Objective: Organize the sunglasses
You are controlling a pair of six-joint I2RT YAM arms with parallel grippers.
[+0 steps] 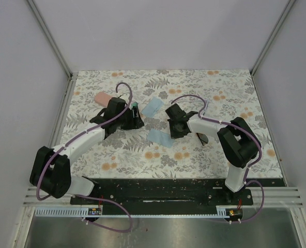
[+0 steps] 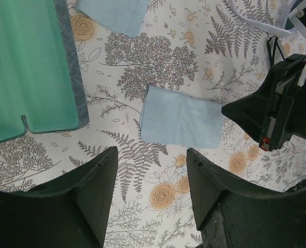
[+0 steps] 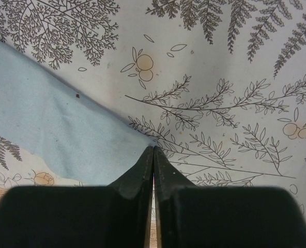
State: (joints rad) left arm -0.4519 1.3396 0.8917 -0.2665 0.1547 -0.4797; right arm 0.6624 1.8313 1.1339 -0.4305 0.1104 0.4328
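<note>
The dark sunglasses [image 1: 202, 138] lie on the floral table beside my right forearm. A pale translucent frame [image 2: 251, 19] shows at the top right of the left wrist view. My right gripper [image 3: 153, 149] is shut, its tips pinched on the corner edge of a light blue cloth [image 3: 55, 124], also seen from above [image 1: 161, 137]. My left gripper [image 2: 152, 155] hangs open over bare table just short of that same cloth [image 2: 181, 121], nothing between its fingers. From above, the left gripper [image 1: 134, 121] sits by an open case.
An open blue-grey case with a green lining [image 2: 29, 67] lies left of my left gripper. A pink case [image 1: 102, 98] rests behind it. A second light blue cloth [image 1: 153, 107] lies at mid table. White walls with metal posts ring the table.
</note>
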